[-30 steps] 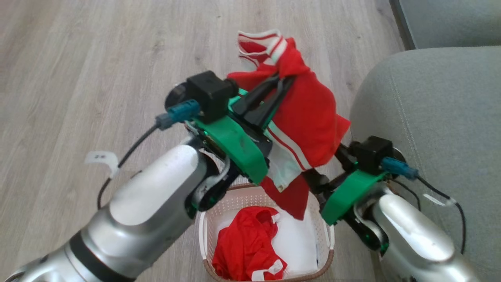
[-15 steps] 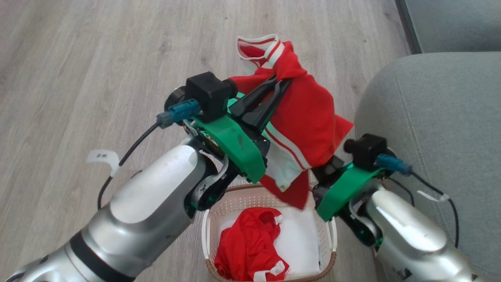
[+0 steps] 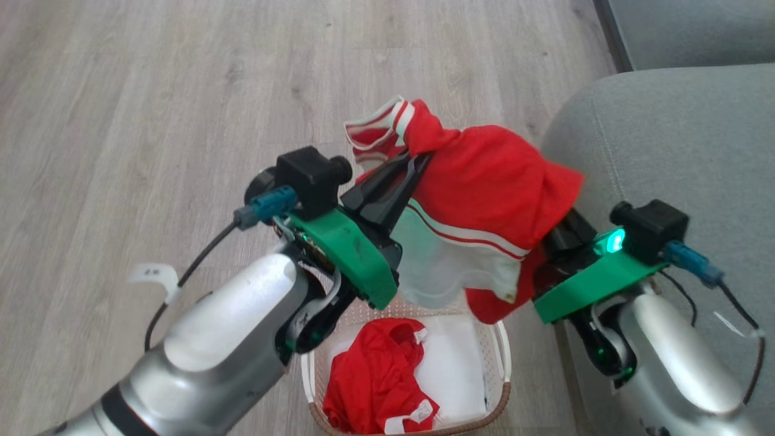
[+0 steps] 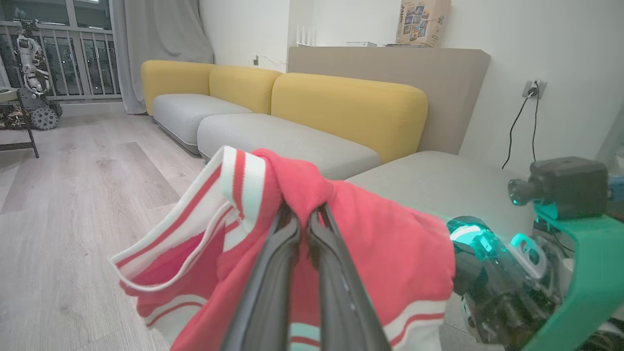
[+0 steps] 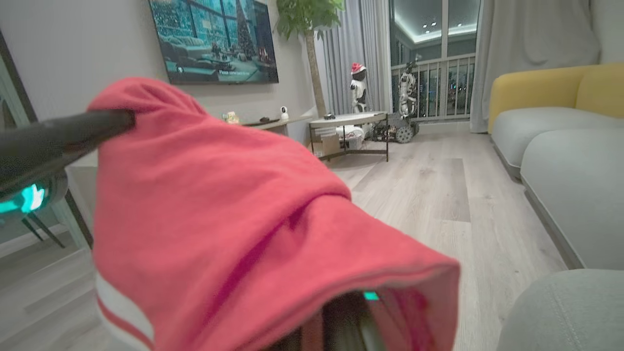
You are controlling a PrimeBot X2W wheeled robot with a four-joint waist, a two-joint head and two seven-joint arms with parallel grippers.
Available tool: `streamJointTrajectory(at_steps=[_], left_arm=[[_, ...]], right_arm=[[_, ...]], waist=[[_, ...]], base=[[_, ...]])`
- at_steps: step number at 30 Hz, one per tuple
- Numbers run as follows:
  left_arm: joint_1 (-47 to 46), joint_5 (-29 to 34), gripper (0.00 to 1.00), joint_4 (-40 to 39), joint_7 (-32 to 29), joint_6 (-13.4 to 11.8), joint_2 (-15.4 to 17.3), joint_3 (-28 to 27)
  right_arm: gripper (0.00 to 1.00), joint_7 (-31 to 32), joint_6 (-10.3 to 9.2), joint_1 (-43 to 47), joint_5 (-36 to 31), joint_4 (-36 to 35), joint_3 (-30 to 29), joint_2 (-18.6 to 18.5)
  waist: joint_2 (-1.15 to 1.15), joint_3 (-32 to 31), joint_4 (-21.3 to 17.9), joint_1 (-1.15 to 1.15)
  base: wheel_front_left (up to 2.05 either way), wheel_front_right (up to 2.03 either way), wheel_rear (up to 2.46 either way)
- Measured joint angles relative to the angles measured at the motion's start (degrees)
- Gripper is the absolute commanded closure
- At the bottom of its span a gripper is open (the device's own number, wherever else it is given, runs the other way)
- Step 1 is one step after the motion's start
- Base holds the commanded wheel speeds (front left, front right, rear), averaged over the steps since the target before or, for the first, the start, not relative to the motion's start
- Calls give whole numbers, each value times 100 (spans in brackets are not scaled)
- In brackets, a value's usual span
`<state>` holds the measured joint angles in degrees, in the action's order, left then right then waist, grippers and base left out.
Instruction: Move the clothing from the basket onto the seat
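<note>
My left gripper is clamped on a red garment just below its white-striped band, which sticks up past the fingertips. From there the cloth stretches across to my right gripper and drapes over its closed fingers; I can't tell whether they pinch it. A white panel with red stripes and a red flap hang between the two tools. Below them stands the basket, upright, cream, perforated and brown-rimmed. A second garment lies crumpled inside on the left gripper's side. The seat, grey-green with a stitched seam, lies just outside my right gripper.
</note>
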<state>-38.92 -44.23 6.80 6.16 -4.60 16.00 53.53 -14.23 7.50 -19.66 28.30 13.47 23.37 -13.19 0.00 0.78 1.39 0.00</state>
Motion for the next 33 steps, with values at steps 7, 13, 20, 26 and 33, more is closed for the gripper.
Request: streamJointTrajectory(at_steps=[7, 13, 20, 26, 33], left_arm=[[234, 1, 0, -47, 51, -3, 26, 153], [308, 10, 0, -79, 124, -2, 62, 232], [438, 70, 0, -60, 245, -5, 102, 336], [438, 129, 0, 35, 300, -31, 144, 337], [435, 250, 0, 97, 299, -49, 196, 412]], right_arm=[[100, -9, 0, 267, -278, -511, -536, 49], [100, -14, 0, 451, -356, -723, -745, 40], [100, -15, 0, 621, -349, -865, -969, -1], [100, -15, 0, 636, -350, -1058, -1133, -53], [100, -16, 0, 643, -352, -1296, -1384, -59]], waist=[[0, 39, -198, 0], [0, 55, -483, 0], [0, 120, -944, 0], [0, 234, -1424, 0], [0, 368, -1995, 0]], base=[[0, 0, 0], [0, 0, 0], [0, 0, 0], [0, 0, 0], [0, 0, 0]])
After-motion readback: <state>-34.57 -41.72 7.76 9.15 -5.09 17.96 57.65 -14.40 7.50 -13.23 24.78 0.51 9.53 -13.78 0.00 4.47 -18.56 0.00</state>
